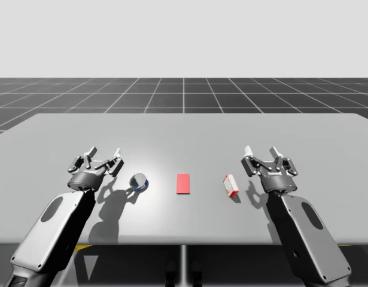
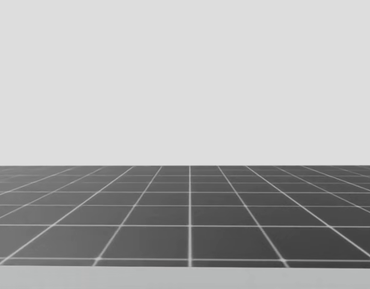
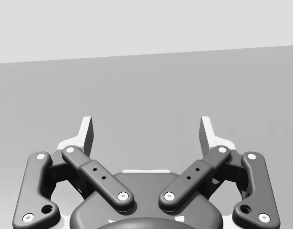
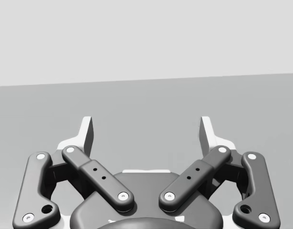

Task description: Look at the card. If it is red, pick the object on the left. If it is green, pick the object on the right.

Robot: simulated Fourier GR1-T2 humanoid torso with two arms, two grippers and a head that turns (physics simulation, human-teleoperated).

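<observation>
My left gripper [image 1: 105,153] is hovering above the grey table [image 1: 184,128] with its fingers spread wide, and the small round blue-and-silver can [image 1: 139,182] is lying just beside it, toward the table's middle. My right gripper [image 1: 261,152] is hanging likewise spread, with the red-and-white box [image 1: 231,185] sitting near its inner side, and the red card [image 1: 183,183] is lying between can and box.

I see a flat grey table [image 1: 184,134] with three things on it, set in a row across its near half. A red card [image 1: 183,183] lies flat in the middle. A small silver and blue round can [image 1: 139,182] sits to its left and a small red and white box [image 1: 231,186] to its right, each apart from the card.
</observation>
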